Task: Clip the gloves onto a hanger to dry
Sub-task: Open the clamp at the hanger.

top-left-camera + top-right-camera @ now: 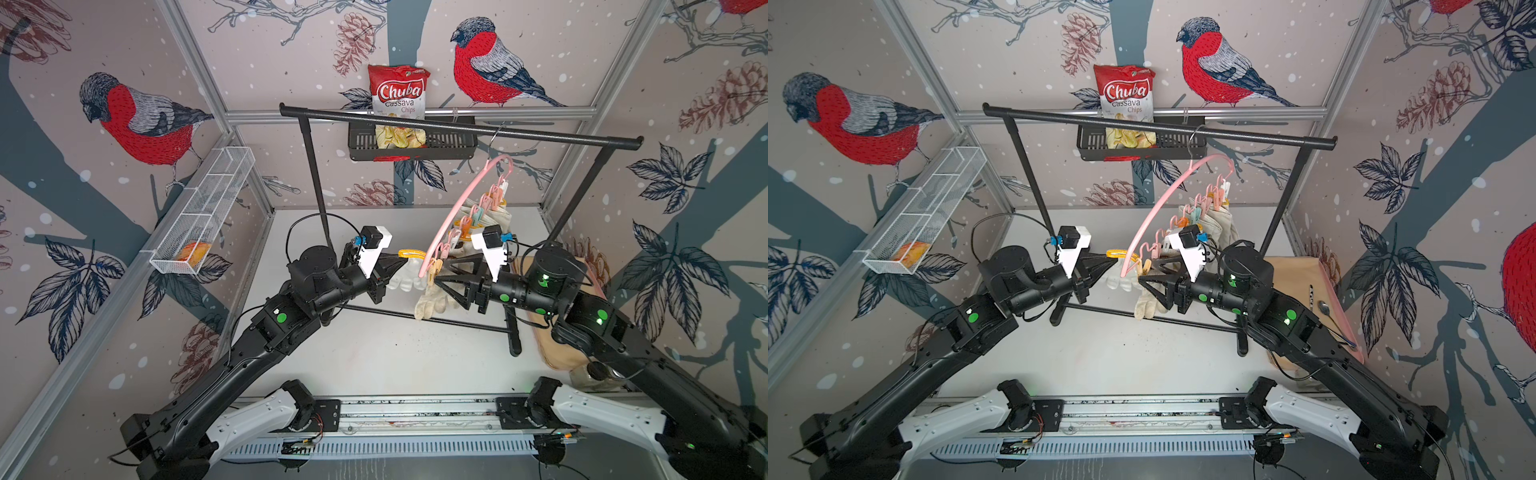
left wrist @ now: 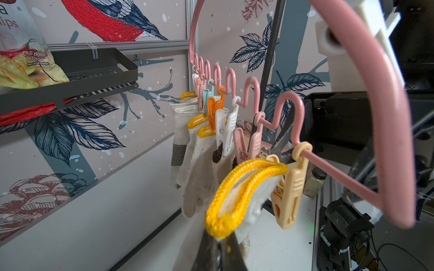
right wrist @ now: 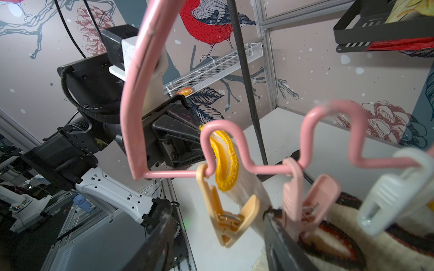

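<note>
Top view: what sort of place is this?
Likely a robot test booth staged as a laundry corner: wallpapered panels on metal framing, a clothes rack with a peg hanger, two robot arms.

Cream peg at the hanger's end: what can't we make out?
- Right gripper touching the cream peg or not: right wrist view, fingers blurred, cut by the frame edge.
- Left gripper tips: left wrist view, the yellow cuff of the held glove covers them.
- Hung gloves, how many: they overlap in the left wrist view; the right arm's camera hides some in both top views.
</note>
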Available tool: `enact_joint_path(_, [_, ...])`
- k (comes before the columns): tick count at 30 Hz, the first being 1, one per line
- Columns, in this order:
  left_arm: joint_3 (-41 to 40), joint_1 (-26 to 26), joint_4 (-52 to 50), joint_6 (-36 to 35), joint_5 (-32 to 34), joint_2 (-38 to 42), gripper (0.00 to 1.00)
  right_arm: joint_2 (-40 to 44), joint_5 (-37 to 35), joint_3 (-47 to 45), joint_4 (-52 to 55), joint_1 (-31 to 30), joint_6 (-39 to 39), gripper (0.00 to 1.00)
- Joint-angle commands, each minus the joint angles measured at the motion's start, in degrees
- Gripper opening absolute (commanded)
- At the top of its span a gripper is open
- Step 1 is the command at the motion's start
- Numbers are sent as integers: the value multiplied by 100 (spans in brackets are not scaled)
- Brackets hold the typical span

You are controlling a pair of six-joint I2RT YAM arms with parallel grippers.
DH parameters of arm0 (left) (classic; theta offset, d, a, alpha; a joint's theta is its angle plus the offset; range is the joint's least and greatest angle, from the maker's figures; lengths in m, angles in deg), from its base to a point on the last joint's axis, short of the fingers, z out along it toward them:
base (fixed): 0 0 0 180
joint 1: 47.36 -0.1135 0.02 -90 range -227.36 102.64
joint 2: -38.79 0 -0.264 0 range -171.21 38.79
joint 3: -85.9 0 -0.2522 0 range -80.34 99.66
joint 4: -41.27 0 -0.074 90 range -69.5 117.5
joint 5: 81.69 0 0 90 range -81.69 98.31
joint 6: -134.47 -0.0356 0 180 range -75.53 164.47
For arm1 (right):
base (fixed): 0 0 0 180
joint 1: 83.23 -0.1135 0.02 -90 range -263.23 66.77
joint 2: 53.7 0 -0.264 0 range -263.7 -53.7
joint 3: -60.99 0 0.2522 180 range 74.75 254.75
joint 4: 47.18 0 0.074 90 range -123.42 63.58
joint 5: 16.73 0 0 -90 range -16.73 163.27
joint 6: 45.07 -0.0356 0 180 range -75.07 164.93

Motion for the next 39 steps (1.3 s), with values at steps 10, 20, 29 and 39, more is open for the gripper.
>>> enact_joint_path(10, [52,9,60,-46,-7,-12,0,-178,-247,19,-189,-143,41,62])
enact_joint_path(20, [78,4,31,-58,-9,-30,0,-178,-351,23,-216,-138,65,57])
enact_joint_path(29, [63,8,51,-46,-10,-21,0,-175,-388,-21,-295,-138,-9,46])
enact_joint_path(39, [7,9,-2,-45,14,49,0,-196,-391,13,-278,-129,25,36])
